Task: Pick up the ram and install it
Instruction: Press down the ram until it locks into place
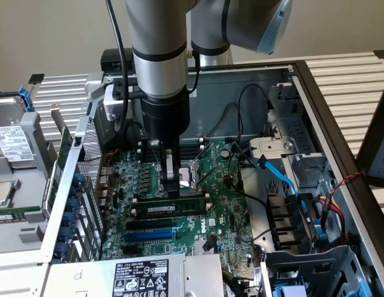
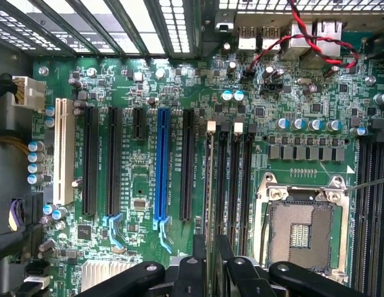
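The ram (image 1: 193,203), a long green stick with black chips and a white label, stands on edge across the motherboard, over the row of black memory slots (image 1: 174,221). My gripper (image 1: 172,190) comes straight down on it and is shut on its top edge near the middle. In the wrist view the ram (image 2: 209,185) shows edge-on as a thin line along the outermost memory slot, running in between the black fingers (image 2: 198,260). The neighbouring slots (image 2: 234,185) stand empty. Whether the ram is pressed fully home cannot be told.
The open CPU socket (image 2: 300,226) lies just beside the memory slots, and the blue expansion slot (image 2: 161,164) on their other side. Case walls, a blue cable (image 1: 282,176) and drive cages crowd the exterior view's right. A labelled power supply (image 1: 142,275) sits at the front.
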`<state>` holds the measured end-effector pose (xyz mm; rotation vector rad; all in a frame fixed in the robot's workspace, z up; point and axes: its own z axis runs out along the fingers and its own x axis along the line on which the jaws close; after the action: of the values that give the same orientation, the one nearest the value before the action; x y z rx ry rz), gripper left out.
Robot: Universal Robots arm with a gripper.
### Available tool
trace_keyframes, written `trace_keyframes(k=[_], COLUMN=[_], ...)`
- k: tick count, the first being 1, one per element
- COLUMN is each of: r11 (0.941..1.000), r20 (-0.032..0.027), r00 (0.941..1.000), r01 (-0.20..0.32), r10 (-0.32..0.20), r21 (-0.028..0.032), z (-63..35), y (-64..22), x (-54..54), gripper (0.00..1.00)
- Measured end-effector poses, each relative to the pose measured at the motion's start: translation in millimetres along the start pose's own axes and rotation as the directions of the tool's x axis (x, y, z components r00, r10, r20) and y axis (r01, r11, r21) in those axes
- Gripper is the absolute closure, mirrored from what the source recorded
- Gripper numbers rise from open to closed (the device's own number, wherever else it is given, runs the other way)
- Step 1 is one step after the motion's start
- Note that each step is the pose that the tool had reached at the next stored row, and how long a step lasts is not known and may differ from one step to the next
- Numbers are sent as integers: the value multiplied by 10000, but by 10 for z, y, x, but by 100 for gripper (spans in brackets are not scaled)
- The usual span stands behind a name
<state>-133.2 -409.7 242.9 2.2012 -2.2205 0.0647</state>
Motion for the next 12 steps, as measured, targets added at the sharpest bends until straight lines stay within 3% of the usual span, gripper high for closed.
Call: trace_keyframes(k=[6, 10, 11, 12], r11=[9997, 9997, 9997, 9997], r20=[-10, -105, -157, -221], r00=[10000, 9999, 9999, 9998], r01=[8, 8, 8, 8], r10=[-8, -10, -12, -13], r21=[-238, -242, -242, -241], z=[-24, -16, -7, 1], y=[1, 1, 1, 1], x=[0, -31, -33, -34], gripper=[78, 80, 90, 90])
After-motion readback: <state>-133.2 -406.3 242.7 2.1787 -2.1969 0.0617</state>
